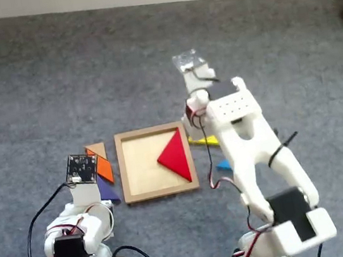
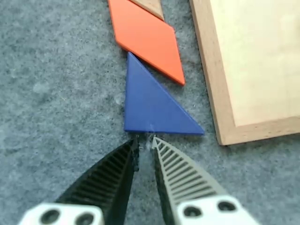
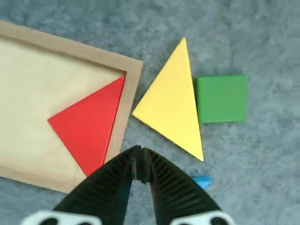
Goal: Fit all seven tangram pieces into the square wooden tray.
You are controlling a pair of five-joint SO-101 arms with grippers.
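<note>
Left gripper point(image 2: 144, 140): jaws slightly open, tips nearly together, nothing held. The tips sit just off the near short edge of the dark blue triangular tangram piece point(image 2: 150, 105), close to its square corner. Can't tell if they touch it.

Layout from the tips outward:
- One short edge lies across the fingers.
- The other short edge runs straight away on the black-finger side.
- The long edge slants off toward the grey-finger side.
- At the far point, touching or nearly so, is the orange parallelogram piece point(image 2: 147, 37). Past it is a sliver of a plain light-wood piece point(image 2: 151, 5).
- The square wooden tray point(image 2: 208, 70) is off to the grey-finger side. Its corner is just beside the blue triangle's sharp end, with a strip of grey carpet point(image 2: 56, 93) between.

Right gripper point(image 3: 140, 164): closed, empty, tips over the carpet just outside the tray rim, beside the red triangular piece point(image 3: 89, 124). That piece lies flat inside the tray against that wall.
- Just outside the wall is the yellow triangular piece point(image 3: 173, 103), long axis pointing away from the gripper, one corner just beside the rim.
- The green square piece point(image 3: 221, 98) is just beyond the yellow one.
- The small light-blue piece point(image 3: 201, 182) is close by the fingers.

My read:
- One of seven pieces is in the tray and six are out.
- The left arm is the nearer one for blue, the right arm for yellow.
- The left jaws open along the near edge, so they need to open wider and advance to straddle the piece.
- Risk: the orange piece at the far tip gets nudged.
</note>
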